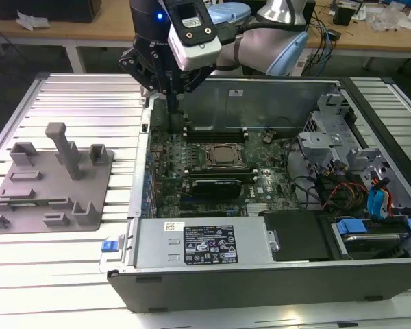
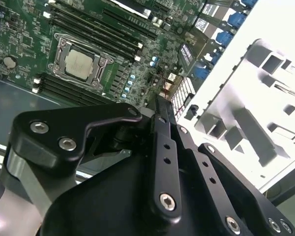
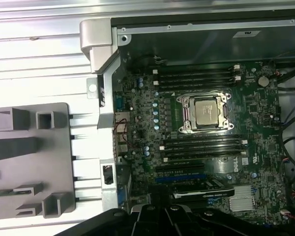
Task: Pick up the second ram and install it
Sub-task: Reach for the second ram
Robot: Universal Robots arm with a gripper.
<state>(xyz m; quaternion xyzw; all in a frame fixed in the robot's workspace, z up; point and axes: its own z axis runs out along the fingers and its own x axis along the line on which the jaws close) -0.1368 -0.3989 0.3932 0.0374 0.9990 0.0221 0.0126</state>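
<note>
My gripper [image 1: 172,106] hangs over the far corner of the open computer case [image 1: 260,274], on the exterior view's left, above the motherboard [image 3: 152,123]. In the second wrist view its fingers [image 2: 162,110] are pressed together with nothing between them. A thin dark strip [image 1: 29,203], likely the second ram, lies in a long slot at the front of the grey fixture tray [image 1: 89,175], well away from the gripper. The memory slots [image 3: 194,78] run on either side of the processor socket [image 3: 205,112].
A tall post [image 1: 67,147] rises from the tray. A wide black card [image 1: 219,186] sits in front of the socket. A power supply [image 1: 205,243], cables [image 1: 329,192] and blue drive brackets [image 1: 377,202] crowd the case's near side and the exterior view's right. The ribbed table [image 1: 89,103] surrounds everything.
</note>
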